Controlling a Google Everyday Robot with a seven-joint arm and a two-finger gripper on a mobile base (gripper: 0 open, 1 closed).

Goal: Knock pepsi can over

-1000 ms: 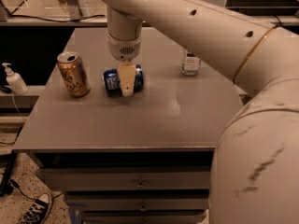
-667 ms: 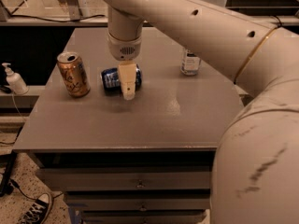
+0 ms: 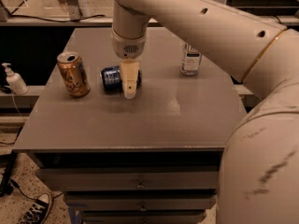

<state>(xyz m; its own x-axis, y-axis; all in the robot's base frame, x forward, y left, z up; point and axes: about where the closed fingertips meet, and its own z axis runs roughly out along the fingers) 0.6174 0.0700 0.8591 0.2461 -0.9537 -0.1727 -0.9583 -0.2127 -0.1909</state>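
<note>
Gripper (image 3: 130, 91) hung tip-down over the left-middle of the grey table (image 3: 140, 125), just in front of the pepsi can (image 3: 111, 77); seen edge-on, it gave no way to tell whether it was open or closed. That dark blue can appeared to lie on its side, its right end hidden behind the gripper, so contact between them could not be judged. Bare tabletop stretched in front of the gripper to the near edge and off to the right, while the left edge lay not far beyond the cans. An upright orange-gold can (image 3: 73, 74) stood just left of the pepsi can, apart from it. A clear bottle (image 3: 190, 59) stood well to the right, its top covered by the arm (image 3: 201, 22), which crossed the upper view and filled the right side, hiding the table's right rear corner. Off the table to the left sat a white pump bottle (image 3: 14, 79). Drawers (image 3: 140, 185) showed below the tabletop, and a sneaker (image 3: 35, 210) lay on the floor, cut off by the frame.
</note>
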